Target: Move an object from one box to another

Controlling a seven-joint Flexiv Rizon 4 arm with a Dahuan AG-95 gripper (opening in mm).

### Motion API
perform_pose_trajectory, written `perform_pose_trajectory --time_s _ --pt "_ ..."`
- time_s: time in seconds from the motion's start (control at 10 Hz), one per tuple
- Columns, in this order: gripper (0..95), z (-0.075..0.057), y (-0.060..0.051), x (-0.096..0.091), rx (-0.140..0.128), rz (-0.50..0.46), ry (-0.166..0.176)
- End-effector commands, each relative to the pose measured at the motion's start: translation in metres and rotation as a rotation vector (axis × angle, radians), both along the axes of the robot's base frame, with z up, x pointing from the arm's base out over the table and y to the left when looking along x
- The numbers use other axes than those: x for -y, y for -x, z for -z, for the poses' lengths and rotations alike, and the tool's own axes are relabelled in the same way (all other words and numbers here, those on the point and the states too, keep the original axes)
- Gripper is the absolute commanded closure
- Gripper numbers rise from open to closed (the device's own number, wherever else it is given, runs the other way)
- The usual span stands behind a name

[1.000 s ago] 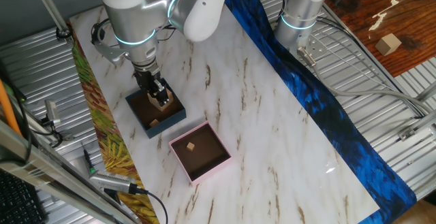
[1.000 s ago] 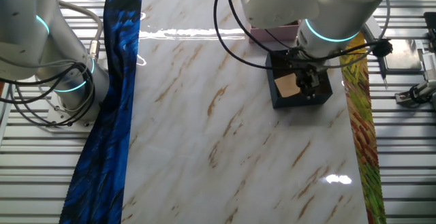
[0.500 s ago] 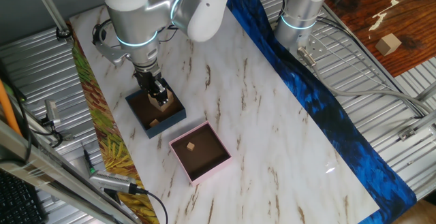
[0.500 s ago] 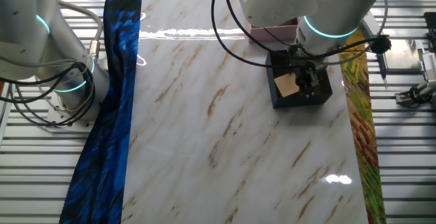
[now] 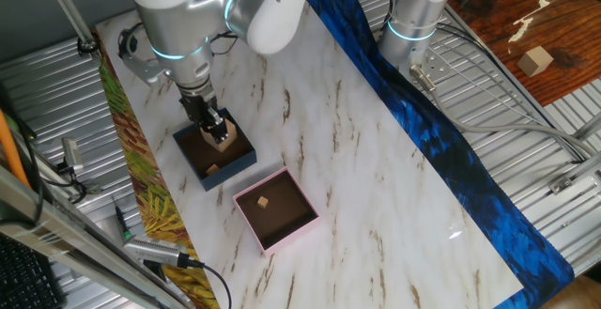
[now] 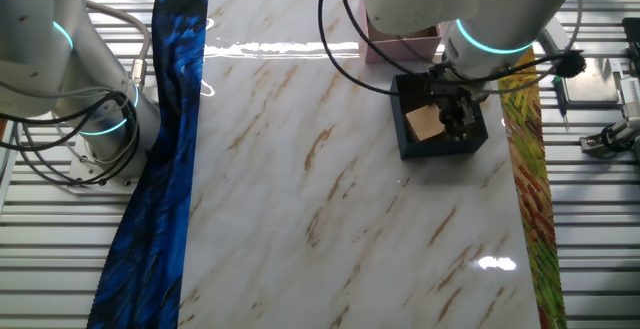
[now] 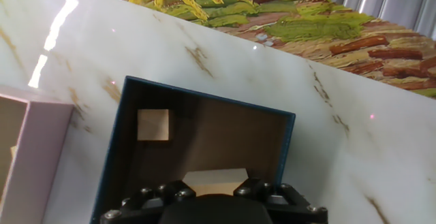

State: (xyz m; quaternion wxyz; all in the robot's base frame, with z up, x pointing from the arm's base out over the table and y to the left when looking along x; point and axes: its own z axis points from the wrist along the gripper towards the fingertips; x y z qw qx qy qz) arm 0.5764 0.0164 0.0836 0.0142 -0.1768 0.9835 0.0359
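The gripper stands over the navy-blue box, its fingers closed on a pale wooden block held just above the box's brown floor, toward the corner nearest the arm's base in the one fixed view. In the hand view the held block shows as a wide, flat-topped piece between the black fingertips, its long axis running across from one finger to the other, roughly parallel to the box's far wall. A second, smaller wooden cube lies on the floor of the navy-blue box, in the far left corner as the hand camera sees it, well apart from the held block. The pink box sits just beside the navy one on the marble table, their near corners almost touching, and a small cube rests inside it. In the other fixed view the gripper partly hides the navy box's interior. A blue cloth strip runs along one table edge, and a yellow-green patterned strip along the other.
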Motion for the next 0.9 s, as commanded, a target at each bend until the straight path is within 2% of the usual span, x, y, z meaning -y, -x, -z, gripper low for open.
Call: perform_pose_trajectory --time_s 0.1,0.5,0.8,0.9 --pt "95.0 -0.012 -0.003 -0.001 -0.005 0.004 0.001" --pt "95.0 -0.030 -0.010 -0.005 -0.018 0.008 0.000" --pt "95.0 -0.032 -0.013 -0.007 -0.017 0.017 0.003" --pt "95.0 -0.032 -0.013 -0.007 -0.017 0.018 0.021"
